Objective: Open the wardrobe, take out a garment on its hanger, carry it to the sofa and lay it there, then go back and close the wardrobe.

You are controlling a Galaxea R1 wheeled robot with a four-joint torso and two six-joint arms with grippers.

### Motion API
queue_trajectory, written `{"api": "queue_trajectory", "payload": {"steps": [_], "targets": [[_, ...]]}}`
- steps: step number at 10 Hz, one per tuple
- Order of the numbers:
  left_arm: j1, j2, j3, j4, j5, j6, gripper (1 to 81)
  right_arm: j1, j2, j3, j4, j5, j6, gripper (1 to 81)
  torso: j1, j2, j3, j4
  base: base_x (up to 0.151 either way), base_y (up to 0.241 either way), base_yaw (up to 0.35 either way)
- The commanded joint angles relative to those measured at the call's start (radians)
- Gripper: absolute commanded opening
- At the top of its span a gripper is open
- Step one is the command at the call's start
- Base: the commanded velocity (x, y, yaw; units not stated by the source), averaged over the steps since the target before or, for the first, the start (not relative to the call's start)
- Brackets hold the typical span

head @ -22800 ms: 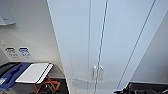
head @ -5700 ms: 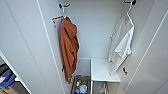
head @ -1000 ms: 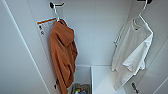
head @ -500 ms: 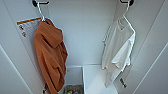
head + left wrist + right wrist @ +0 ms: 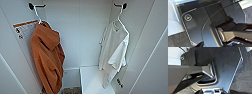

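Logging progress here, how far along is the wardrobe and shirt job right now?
Done: the wardrobe stands open, its inside showing. In hand: nothing yet; the white shirt hangs on its hanger from the right hook, beside the rust-orange garment. Left: taking it out, laying it on the sofa, closing the doors.

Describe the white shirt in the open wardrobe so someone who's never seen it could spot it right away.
Look inside the open wardrobe, white throughout. Two garments hang from dark hooks high on its side walls; the white garment is on the right-hand one, on a thin white hanger above a white shelf. Unlike the longer rust-orange garment on the left, it is pale, short-sleeved and limp.
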Motion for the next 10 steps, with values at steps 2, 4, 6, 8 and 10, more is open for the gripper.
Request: {"api": "queue_trajectory", "payload": {"steps": [2, 4, 6, 8, 10], "targets": [[-0.093, 0.000, 0.003, 0.041, 0.053, 0.009, 81.1, 0.025, 0.001, 0.001, -0.003, -0.043, 0.002, 81.1, 0.000, 0.000, 0.032, 0.000, 0.000, 0.000, 0.000], [-0.151, -0.016, 0.058, 0.038, 0.057, 0.007, 81.1, 0.026, 0.001, 0.001, -0.004, -0.043, 0.002, 81.1, -0.001, -0.001, 0.068, 0.000, 0.000, 0.000, 0.000], [-0.229, -0.066, 0.176, 0.034, 0.070, 0.006, 81.1, 0.029, 0.001, 0.001, -0.004, -0.043, 0.004, 81.1, -0.001, -0.001, 0.077, 0.000, 0.000, 0.000, 0.000], [-0.327, -0.089, 0.239, 0.029, 0.074, -0.004, 81.1, 0.035, 0.004, 0.001, -0.004, -0.043, 0.004, 81.1, -0.001, -0.001, 0.077, 0.000, 0.000, 0.000, 0.000], [-0.441, -0.078, 0.282, 0.026, 0.172, -0.008, 81.1, 0.042, 0.007, 0.001, -0.004, -0.043, 0.005, 81.1, -0.001, -0.001, 0.077, 0.000, 0.000, 0.000, 0.000]]}}
